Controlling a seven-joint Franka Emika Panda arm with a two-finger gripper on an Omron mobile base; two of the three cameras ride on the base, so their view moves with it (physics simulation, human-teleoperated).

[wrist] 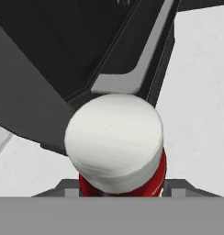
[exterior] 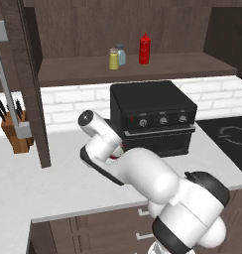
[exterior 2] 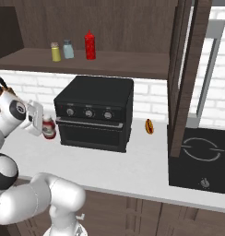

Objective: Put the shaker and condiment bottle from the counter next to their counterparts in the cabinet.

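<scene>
Place: a rendered home kitchen
Signs: pale counter (exterior: 53, 191) over brown drawers, black countertop oven (exterior: 152, 116), cooktop (exterior 2: 199, 159), knife block (exterior: 15, 130), white brick backsplash (exterior: 73, 101), wall cabinet (exterior: 143, 69)

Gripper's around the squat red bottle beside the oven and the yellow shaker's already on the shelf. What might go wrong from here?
1. The condiment bottle sits close to the black oven; lifting it could clip the oven's corner.
2. On the cabinet shelf, the shaker, blue-grey shaker and red squeeze bottle stand close together, so placing alongside may topple one.
3. The gripper holds just under the white cap; the bottle might slip.
</scene>
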